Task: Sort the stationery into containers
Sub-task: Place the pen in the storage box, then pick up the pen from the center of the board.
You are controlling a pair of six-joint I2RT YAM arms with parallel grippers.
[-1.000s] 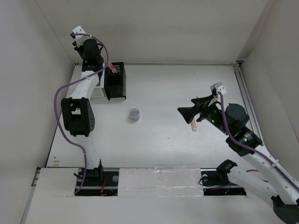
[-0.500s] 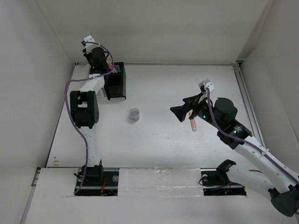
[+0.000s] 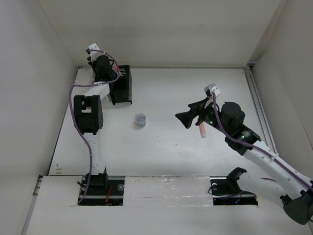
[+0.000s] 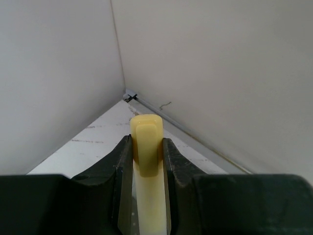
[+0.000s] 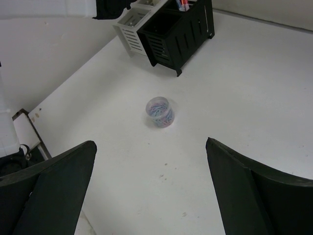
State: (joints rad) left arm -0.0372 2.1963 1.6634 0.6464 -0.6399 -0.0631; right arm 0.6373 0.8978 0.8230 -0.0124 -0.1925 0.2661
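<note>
A yellow marker (image 4: pixel 149 191), smooth and waxy with a rounded cap, sat pinched tight in the left gripper (image 4: pixel 146 144), up in the far-left corner above the two joined slatted boxes. The black box (image 5: pixel 178 29) had pens (image 5: pixel 183 5) standing in it, and the white box (image 5: pixel 131 27) stood joined to its left side. Nearer the middle of the white table (image 3: pixel 195 93), a small round clear tub (image 5: pixel 160 111) of coloured bits stood alone. An orange-pink marker (image 3: pixel 202 129) lay right of centre, just beside the right gripper (image 5: pixel 151 196), whose jaws were spread wide around nothing. The left arm reached from its near base to the far-left corner, elbow raised. The right arm leaned in from the near right, pointing left toward the tub.
</note>
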